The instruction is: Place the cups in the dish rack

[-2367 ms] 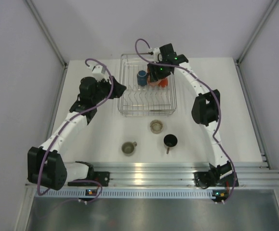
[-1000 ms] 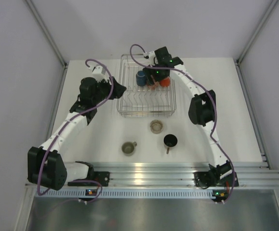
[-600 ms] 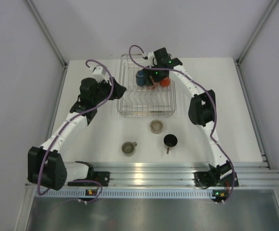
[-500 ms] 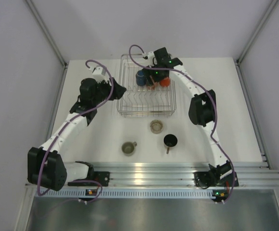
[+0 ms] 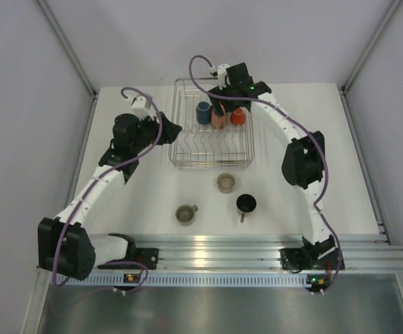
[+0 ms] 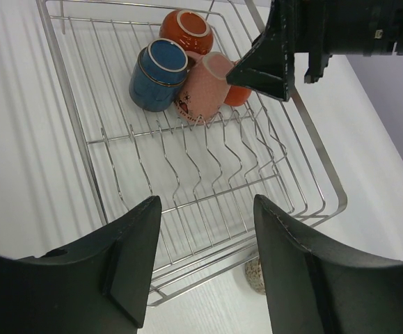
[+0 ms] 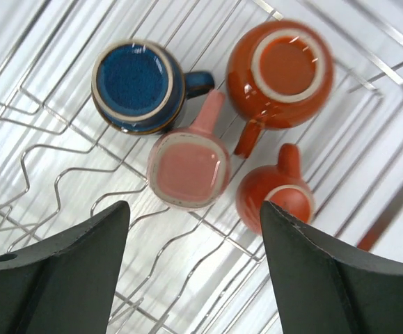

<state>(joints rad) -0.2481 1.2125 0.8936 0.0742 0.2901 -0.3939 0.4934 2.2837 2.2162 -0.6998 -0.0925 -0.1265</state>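
The silver wire dish rack (image 5: 208, 149) stands at the back middle of the table. In it sit a dark blue cup (image 7: 133, 85), a pink cup (image 7: 187, 169) and two orange cups (image 7: 281, 66) (image 7: 274, 198), close together with their bases facing up. My right gripper (image 7: 193, 205) hangs open and empty just above the pink cup. It also shows above the rack's far end in the top view (image 5: 223, 103). My left gripper (image 6: 206, 198) is open and empty over the rack's near left part. Two olive cups (image 5: 225, 183) (image 5: 185, 214) and a black cup (image 5: 246, 203) stand on the table in front of the rack.
The rack's rows of upright prongs (image 6: 208, 167) are bare in its near half. One olive cup (image 6: 255, 275) shows just past the rack's near rim. Grey walls close in the white table on both sides and at the back.
My right gripper has opened, let go of the pink cup in the rack beside the blue cup, and risen off it. The left arm has barely shifted.
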